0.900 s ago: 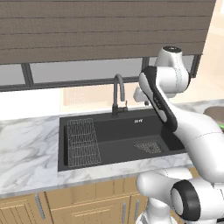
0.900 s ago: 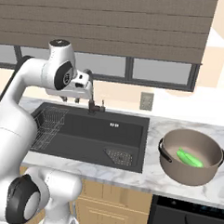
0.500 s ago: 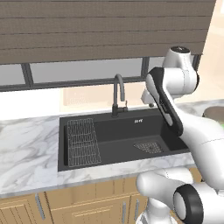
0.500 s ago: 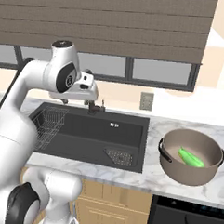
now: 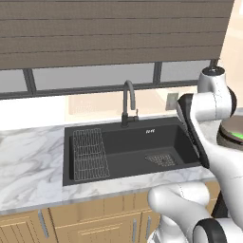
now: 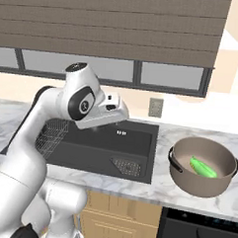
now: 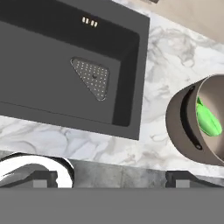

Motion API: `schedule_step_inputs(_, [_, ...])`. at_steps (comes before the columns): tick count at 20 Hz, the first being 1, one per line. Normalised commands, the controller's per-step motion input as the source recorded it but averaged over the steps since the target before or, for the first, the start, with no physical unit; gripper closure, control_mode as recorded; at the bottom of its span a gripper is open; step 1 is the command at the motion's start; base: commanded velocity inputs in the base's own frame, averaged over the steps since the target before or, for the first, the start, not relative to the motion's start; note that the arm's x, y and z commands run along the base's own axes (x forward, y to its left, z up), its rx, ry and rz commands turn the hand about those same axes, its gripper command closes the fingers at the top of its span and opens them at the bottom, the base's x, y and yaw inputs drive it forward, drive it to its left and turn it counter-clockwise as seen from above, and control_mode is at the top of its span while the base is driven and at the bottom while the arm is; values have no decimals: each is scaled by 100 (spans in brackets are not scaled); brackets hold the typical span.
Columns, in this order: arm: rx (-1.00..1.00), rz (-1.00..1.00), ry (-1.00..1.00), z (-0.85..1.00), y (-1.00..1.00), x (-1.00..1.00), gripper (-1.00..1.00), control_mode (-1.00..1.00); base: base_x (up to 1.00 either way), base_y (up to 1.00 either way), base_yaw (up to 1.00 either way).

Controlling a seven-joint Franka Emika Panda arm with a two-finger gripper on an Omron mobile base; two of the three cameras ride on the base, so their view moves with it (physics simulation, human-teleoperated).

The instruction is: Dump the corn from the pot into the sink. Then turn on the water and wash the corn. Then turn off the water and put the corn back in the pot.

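Note:
The taupe pot (image 6: 196, 187) stands on the marble counter right of the black sink (image 6: 89, 149). Inside it lies the bright green corn (image 6: 203, 167). In the hand view the pot (image 7: 177, 118) sits at the right edge with the corn (image 7: 206, 120) showing inside, and the sink (image 7: 43, 65) lies at the upper left. My gripper (image 7: 111, 179) is open, fingertips far apart, nothing between them. It hovers high over the counter at the sink's right end (image 6: 119, 111), left of the pot and apart from it. The pot (image 5: 228, 130) peeks out behind my arm.
A dark curved faucet (image 5: 128, 102) rises behind the sink. A wire rack (image 5: 89, 154) lies in the left half, a drain grate (image 5: 161, 159) toward the right. A wall outlet (image 6: 154, 107) sits behind the counter. A dark oven front (image 6: 199, 234) is below the pot.
My arm has swung rightward, carrying the hand from above the faucet area toward the sink's right end and nearer the pot. Pot and corn have not moved.

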Motion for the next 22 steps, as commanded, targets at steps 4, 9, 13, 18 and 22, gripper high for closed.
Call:
schedule_step_inputs(4, [-18, 0, 0, -27, -100, -2, -100, -100, 0, 0, 0])
schedule_step_inputs(9, [-5, -11, 0, -4, -99, 3, -100, -100, 0, 0, 0])
schedule_step_inputs(13, [0, -23, 0, -9, -93, 45, -100, -100, 0, 0, 0])
schedule_step_inputs(18, [0, -10, 0, -45, -60, 54, -100, -100, 0, 0, 0])
schedule_step_inputs(22, [0, -2, 0, -40, -56, 57, -100, -100, 0, 0, 0])
